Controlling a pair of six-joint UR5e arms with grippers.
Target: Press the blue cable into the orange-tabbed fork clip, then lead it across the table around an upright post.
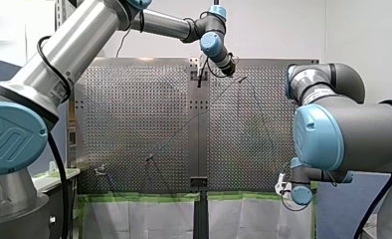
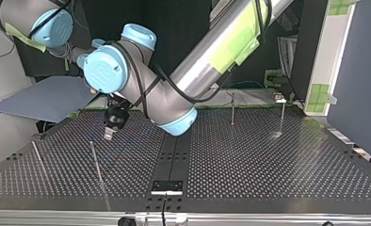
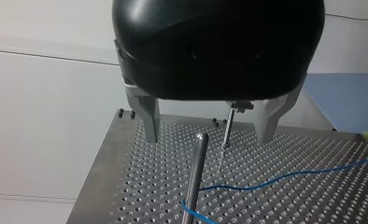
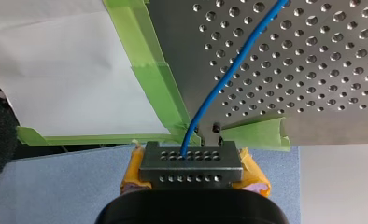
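Guarding against cable lift-off
Open and empty, the left gripper (image 3: 208, 137) faces the upright post (image 3: 196, 177), blue cable (image 3: 285, 176) at its foot; the right gripper (image 4: 191, 163) pinches the cable, so excess pull may lift it off.

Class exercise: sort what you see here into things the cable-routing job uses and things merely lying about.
Job: blue cable, gripped by my right hand; upright post with the cable at its foot; my open left hand by that post.
Lying about: green tape; white paper; blue-grey sheet.
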